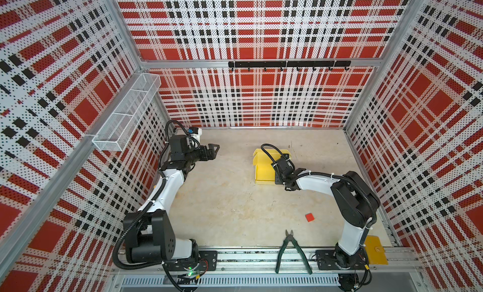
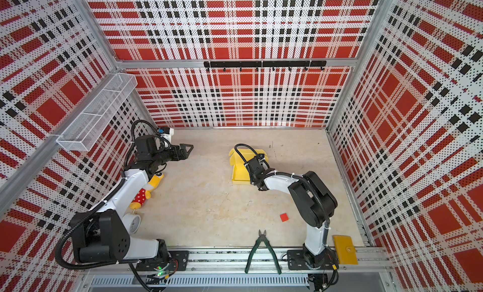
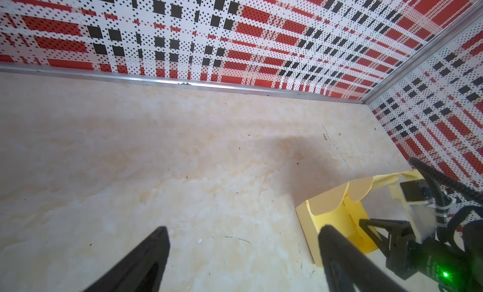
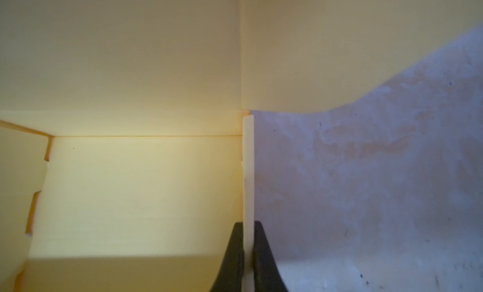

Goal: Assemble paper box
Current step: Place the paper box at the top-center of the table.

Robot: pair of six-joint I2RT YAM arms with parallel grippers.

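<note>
Grip on card: right gripper (image 4: 247,225) clamps an upright wall of the paper box (image 1: 262,173) (likely to steady it), twelve o'clock of the table (image 1: 222,199) centre. Left gripper (image 3: 244,228) hovers at the box's ten o'clock, jaws apart, empty.

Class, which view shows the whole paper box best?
A top view: the paper box shows tray and flaps, though the right arm covers part. The left wrist view gives one side; the right wrist view the wall pinched by the right pincer and part of the box's inside.
</note>
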